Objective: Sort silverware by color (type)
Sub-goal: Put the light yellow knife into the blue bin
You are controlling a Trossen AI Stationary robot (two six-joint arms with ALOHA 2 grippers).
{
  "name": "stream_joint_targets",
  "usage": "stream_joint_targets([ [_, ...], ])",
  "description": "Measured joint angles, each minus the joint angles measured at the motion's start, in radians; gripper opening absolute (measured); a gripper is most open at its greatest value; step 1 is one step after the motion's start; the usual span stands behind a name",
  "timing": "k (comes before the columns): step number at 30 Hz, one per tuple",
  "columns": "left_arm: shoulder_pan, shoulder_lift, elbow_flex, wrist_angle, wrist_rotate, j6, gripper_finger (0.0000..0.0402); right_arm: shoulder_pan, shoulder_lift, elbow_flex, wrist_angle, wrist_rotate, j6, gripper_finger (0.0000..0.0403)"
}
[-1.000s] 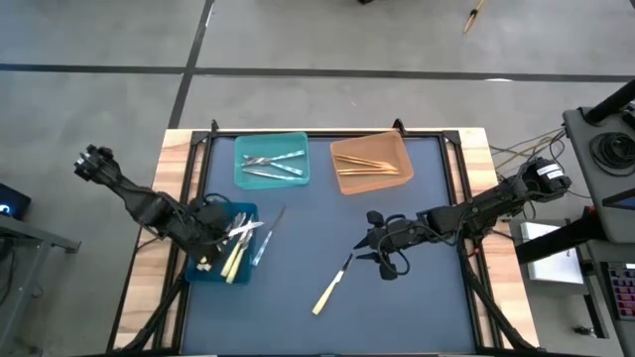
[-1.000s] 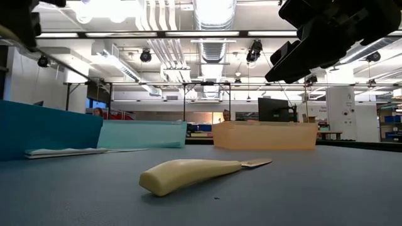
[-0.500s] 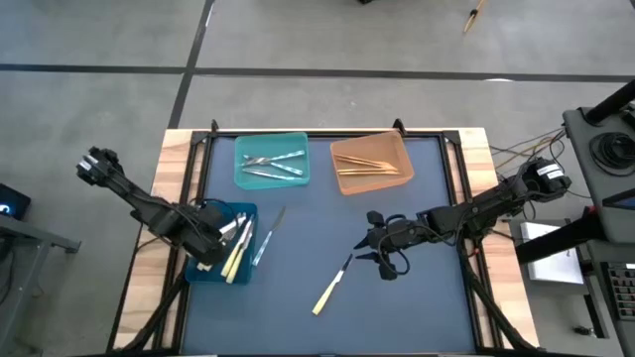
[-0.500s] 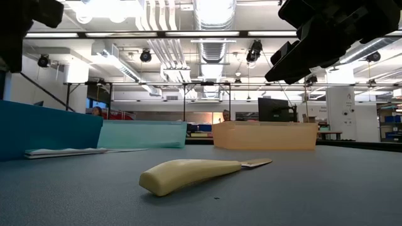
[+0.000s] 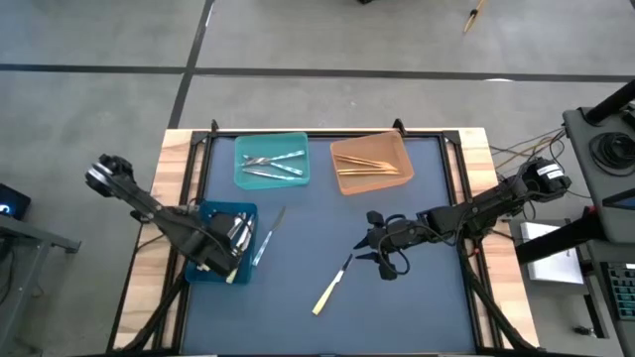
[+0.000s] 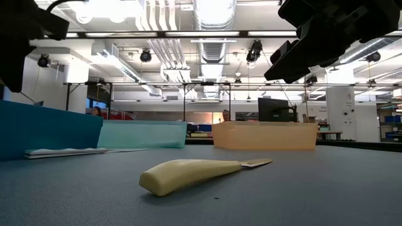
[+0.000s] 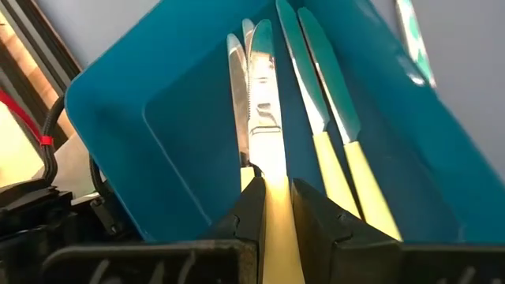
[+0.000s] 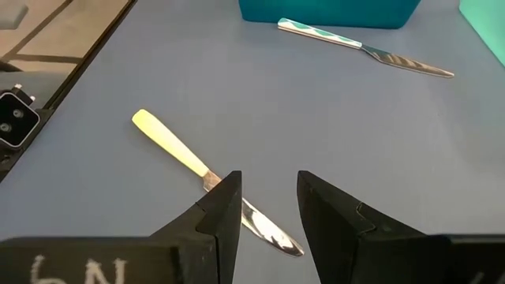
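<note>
My left gripper [image 5: 226,254] hangs over the blue bin [image 5: 210,216] at the table's left, shut on a pale yellow-handled knife [image 7: 263,118]. At least three more yellow-handled knives [image 7: 335,162] lie on the bin's floor. Near the table's middle, my right gripper [image 5: 380,253] is open above the mat. Just in front of its fingertips a yellow-handled knife [image 5: 332,285] lies flat on the mat. A teal-handled knife [image 5: 266,238] lies on the mat beside the blue bin. My left gripper pinches the knife's pale yellow handle [image 7: 276,207] between its two fingers. The fingers come steeply from above and lie along the knife, whose blade [image 7: 262,102] points ahead of them down into the blue bin. Whether the blade tip rests on the bin floor I cannot tell.
A light teal bin [image 5: 271,159] with silvery pieces and an orange bin [image 5: 370,164] with orange-tan pieces stand at the far edge. The table's raised black frame [image 5: 203,149] borders the mat. Mostly bare mat lies between the bins and the near edge.
My left gripper has sunk toward the blue bin and shifted a little toward the table's near edge, tipping more steeply downward and rolling, still shut on the yellow-handled knife.
</note>
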Motion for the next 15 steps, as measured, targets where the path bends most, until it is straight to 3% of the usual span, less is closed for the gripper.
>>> stream_joint_targets([
  [15,0.000,0.162,0.000,0.001,0.012,0.000,0.0030,0.000,0.000,0.000,0.003,0.000,-0.002,0.0114],
])
